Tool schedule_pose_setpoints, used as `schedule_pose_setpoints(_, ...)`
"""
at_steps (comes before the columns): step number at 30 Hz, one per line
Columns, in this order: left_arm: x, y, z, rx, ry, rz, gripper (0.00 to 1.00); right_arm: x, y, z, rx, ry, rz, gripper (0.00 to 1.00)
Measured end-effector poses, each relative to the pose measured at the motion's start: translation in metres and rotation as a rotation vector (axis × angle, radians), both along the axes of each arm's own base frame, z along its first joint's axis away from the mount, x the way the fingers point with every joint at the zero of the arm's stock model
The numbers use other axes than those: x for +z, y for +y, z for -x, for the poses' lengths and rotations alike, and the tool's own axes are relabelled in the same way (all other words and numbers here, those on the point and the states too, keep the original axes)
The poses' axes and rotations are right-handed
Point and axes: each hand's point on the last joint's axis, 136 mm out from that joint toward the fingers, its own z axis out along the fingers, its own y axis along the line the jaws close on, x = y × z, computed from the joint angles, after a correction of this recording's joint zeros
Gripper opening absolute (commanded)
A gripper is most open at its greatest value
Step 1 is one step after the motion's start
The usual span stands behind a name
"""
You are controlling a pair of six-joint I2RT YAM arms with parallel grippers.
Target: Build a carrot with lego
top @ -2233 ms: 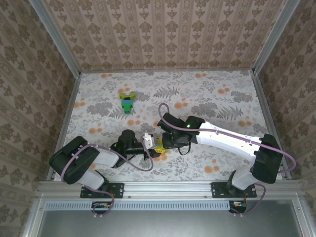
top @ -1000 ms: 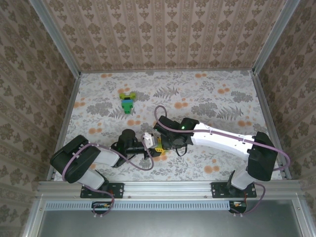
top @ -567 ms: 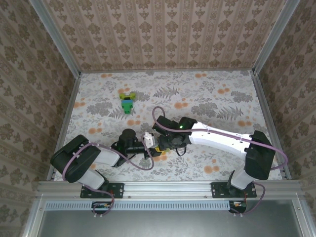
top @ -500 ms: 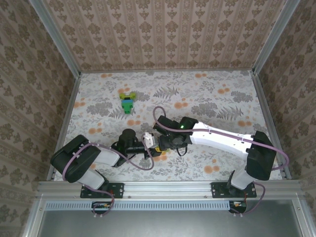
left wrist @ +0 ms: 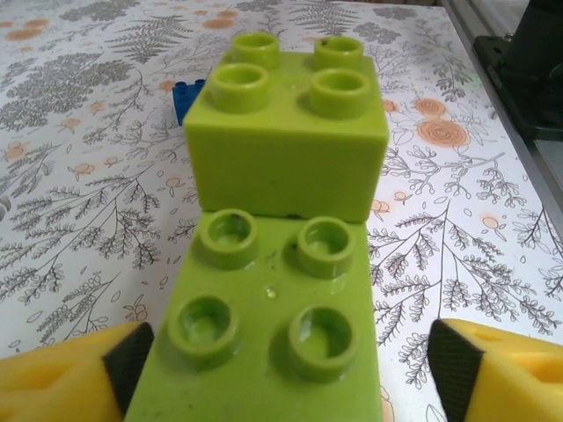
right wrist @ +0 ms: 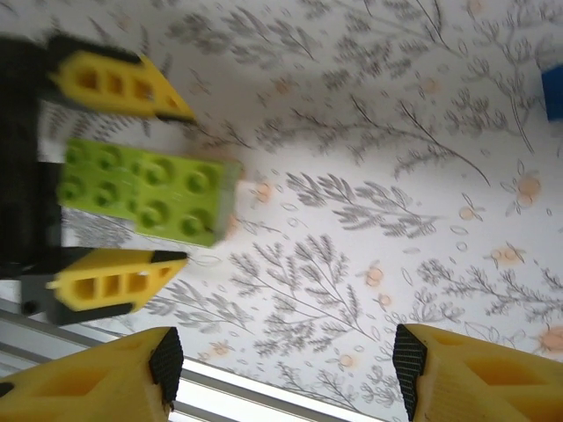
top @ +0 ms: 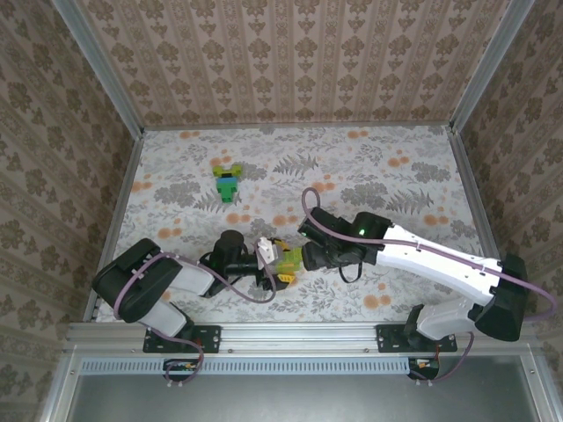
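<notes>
Two joined lime-green lego bricks (left wrist: pixel 281 264) lie between the fingers of my left gripper (left wrist: pixel 286 374), a square one against a longer one. That gripper is open, with table showing between the bricks and its right finger (left wrist: pixel 501 369). From above, the bricks (top: pixel 287 258) sit near the front edge with the left gripper (top: pixel 278 262) around them. My right gripper (top: pixel 310 256) is just right of them, open and empty (right wrist: pixel 281 374); its wrist view has the bricks (right wrist: pixel 149 189) at the left. A joined carrot cluster of lime, dark green and blue bricks (top: pixel 227 182) rests at the back left.
A loose blue brick (left wrist: pixel 187 92) lies on the flowered table beyond the lime bricks, also at the right edge of the right wrist view (right wrist: pixel 553 93). The metal front rail (top: pixel 299 332) runs close in front of both grippers. Patterned walls enclose the table.
My left gripper has opened around the lime bricks. My right gripper has opened and drawn back to the right, away from them.
</notes>
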Motion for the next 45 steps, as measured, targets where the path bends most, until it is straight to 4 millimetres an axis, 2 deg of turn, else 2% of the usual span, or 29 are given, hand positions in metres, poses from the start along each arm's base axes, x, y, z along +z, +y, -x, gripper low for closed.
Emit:
schedule_pose_setpoints(6, 0.002, 0.008, 0.006, -0.004, 0.004, 0.012, 1.0, -0.035, -0.012, 0.013, -0.022, 0.069, 0.043, 0.65)
schedule_pose_setpoints(15, 0.01, 0.009, 0.011, -0.023, -0.008, 0.043, 1.0, -0.051, 0.005, 0.009, -0.029, 0.083, 0.008, 0.65)
schedule_pose_setpoints(20, 0.012, 0.009, 0.012, -0.027, -0.01, 0.05, 1.0, -0.067, 0.004, 0.006, -0.034, 0.109, 0.053, 0.65)
schedule_pose_setpoints(27, 0.011, 0.009, 0.007, -0.002, -0.018, 0.044, 1.0, -0.068, -0.001, -0.003, -0.06, 0.105, 0.056, 0.65)
schedule_pose_setpoints(36, 0.009, 0.009, 0.003, 0.019, -0.025, 0.038, 1.0, -0.065, 0.003, -0.023, -0.069, 0.081, 0.042, 0.65)
schedule_pose_setpoints(45, 0.009, 0.009, 0.003, 0.019, -0.025, 0.038, 1.0, -0.067, -0.005, -0.04, -0.09, 0.071, 0.052, 0.64)
